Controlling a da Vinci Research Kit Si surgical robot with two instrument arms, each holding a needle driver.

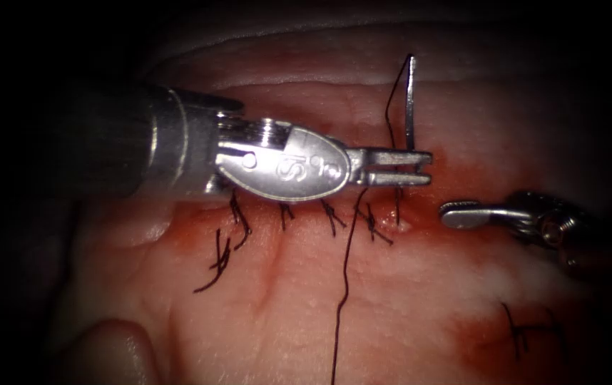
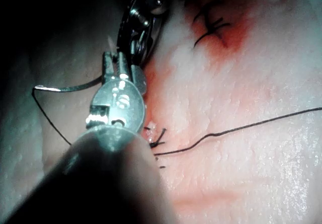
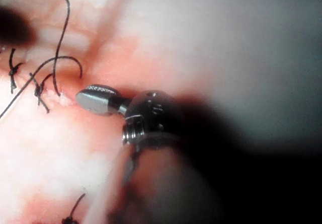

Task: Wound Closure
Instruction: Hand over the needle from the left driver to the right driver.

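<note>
My left tool [image 1: 424, 167] lies along the stitched cut, its jaws shut on the curved needle [image 1: 410, 107] near one end. The needle stands up out of the jaws, free of the tissue [image 1: 406, 299], and dark thread [image 1: 389, 114] leaves its top end and runs down to the cut's right end. The left wrist view shows the needle [image 2: 65, 88] sticking out sideways from those jaws [image 2: 114, 63]. A long strand [image 1: 344, 285] trails toward the front. My right tool [image 1: 452, 214] hovers just right of the last stitch, slightly open and holding nothing, also seen close up [image 3: 85, 97].
Several knotted stitches [image 1: 331, 217] with short cut ends line the cut under the left tool. A separate stitch [image 1: 527, 328] sits at the front right. Red fluid [image 1: 199, 228] stains the tissue around the cut.
</note>
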